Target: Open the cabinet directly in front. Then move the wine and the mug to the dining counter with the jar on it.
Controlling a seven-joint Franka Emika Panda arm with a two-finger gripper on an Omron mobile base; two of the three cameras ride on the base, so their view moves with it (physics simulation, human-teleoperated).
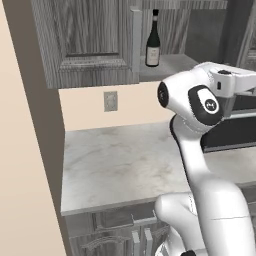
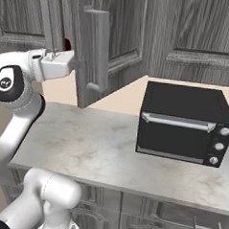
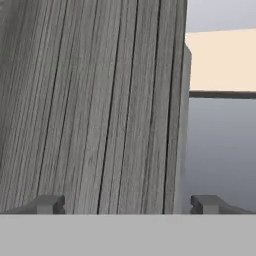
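Observation:
The cabinet (image 1: 90, 40) has its right door (image 2: 116, 39) swung wide open, and the door's silver bar handle (image 2: 99, 48) faces out. The wine (image 1: 152, 40) stands upright on the open shelf. A small dark red patch of the mug (image 2: 68, 44) peeks out between the left door's handle and the open door. My gripper (image 3: 130, 205) is open and held close against the open door's wood-grain face, with nothing between its fingertips (image 3: 50, 204). In the right base view the gripper (image 2: 75, 63) sits just left of the door. The dining counter and the jar are out of view.
A marble worktop (image 1: 125, 160) runs below the cabinet, with a wall outlet (image 1: 110, 101) above it. A black toaster oven (image 2: 183, 123) stands on the worktop to the right. A beige wall (image 1: 25, 150) closes the left side. Base cabinets (image 2: 144, 214) sit below.

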